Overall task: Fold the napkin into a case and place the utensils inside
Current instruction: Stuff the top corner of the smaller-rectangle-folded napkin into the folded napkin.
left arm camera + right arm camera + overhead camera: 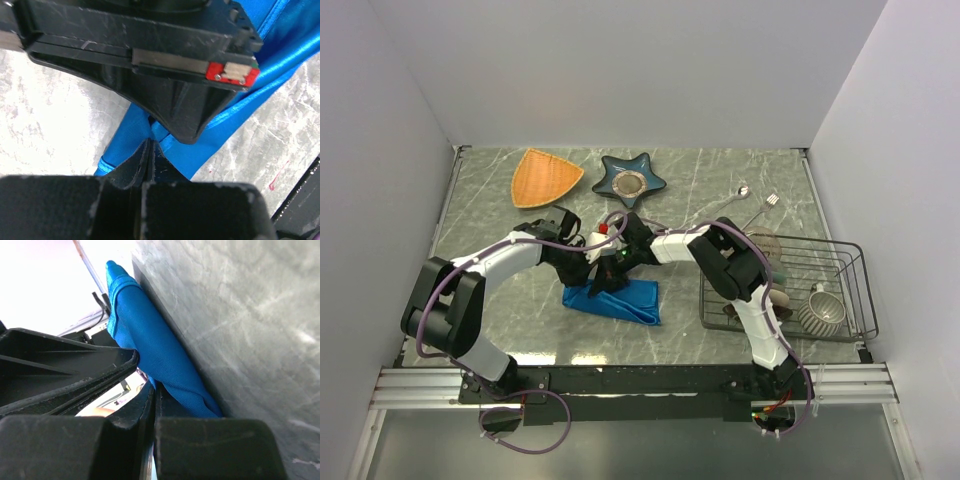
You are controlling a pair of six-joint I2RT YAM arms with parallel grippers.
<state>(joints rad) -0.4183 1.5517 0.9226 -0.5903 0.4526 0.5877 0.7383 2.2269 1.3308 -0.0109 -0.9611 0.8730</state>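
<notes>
Left gripper [150, 147] is pinched on a fold of the napkin [630, 302], jaws together with blue cloth between them. The right gripper [154, 390] is clamped on the same cloth close beside it, jaws likewise together. I see the napkin lying on the table [705, 178] on the near side of the star dish [630, 180], bunched into a rough slanted band rather than a neat pouch. I judge the folding as partway: at least one fold is in, but no case is formed. The spoon [738, 191] and fork [768, 204] lie to the right of the star dish, well apart from the cloth, so loading them is not yet done. An orange dish [547, 177] sits just left of the star dish. A wire rack [820, 262] holding a ridged cup [822, 311] stands to the star dish's right and nearer me. Nothing rests on the cloth, but the two wrists crowd each other over it. The right arm [740, 270] overhangs the rack, which I would watch when reaching for the cutlery.
</notes>
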